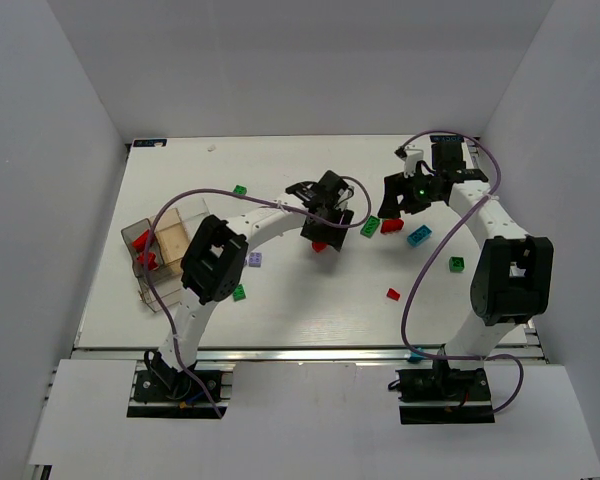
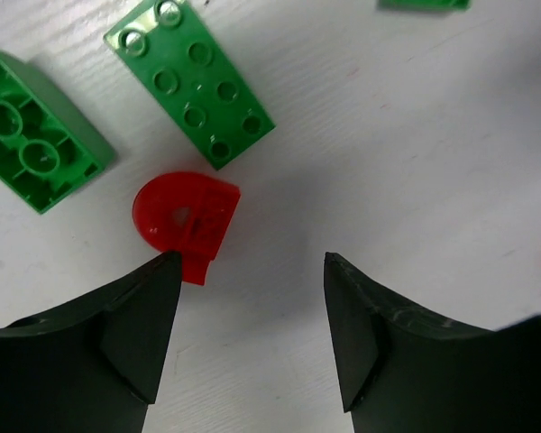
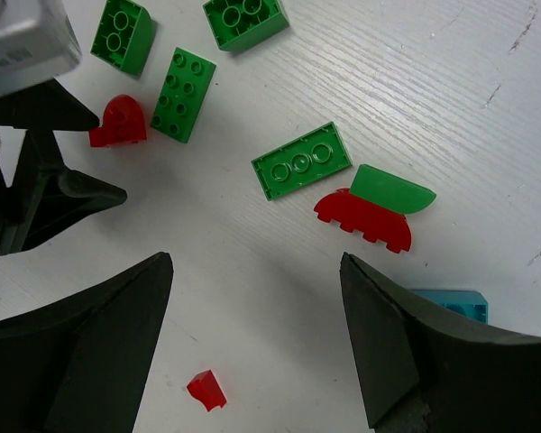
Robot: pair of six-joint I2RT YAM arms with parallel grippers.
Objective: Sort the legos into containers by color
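My left gripper stands open just above the table, nothing between its fingers. A rounded red lego lies on the table touching the left fingertip. A green plate and a green brick lie beyond it. My right gripper hangs open and empty over a small red lego, with a green plate, a red arched piece and a teal brick nearby. In the top view the clear containers sit at the left with red bricks inside.
More legos lie loose on the table: green ones, a purple one, a red one. The two grippers are close together at mid-table. White walls ring the table.
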